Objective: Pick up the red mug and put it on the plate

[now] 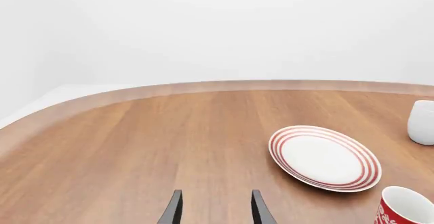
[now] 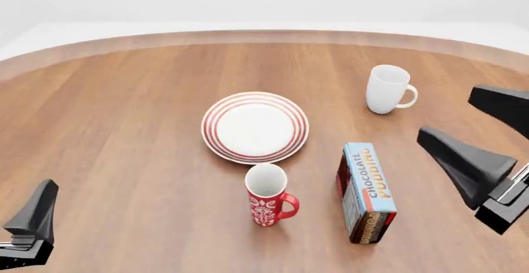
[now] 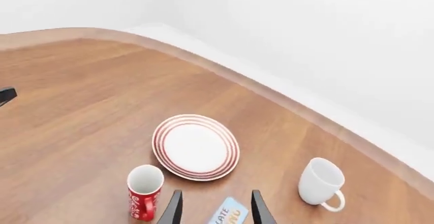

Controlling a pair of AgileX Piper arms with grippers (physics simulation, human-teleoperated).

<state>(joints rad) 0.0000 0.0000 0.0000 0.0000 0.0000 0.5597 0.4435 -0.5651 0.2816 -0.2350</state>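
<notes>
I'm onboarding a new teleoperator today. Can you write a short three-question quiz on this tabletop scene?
1. True or false: the red mug already stands on the plate.
2. In the front view, which item lies between the red mug and the right gripper?
A. the white mug
B. the chocolate pudding box
C. the plate
3. Fill in: both grippers hold ____; the left gripper has its fingers apart over bare table.

Key
1. False: it stands upright on the table, just on the near side of the plate.
2. B
3. nothing
</notes>
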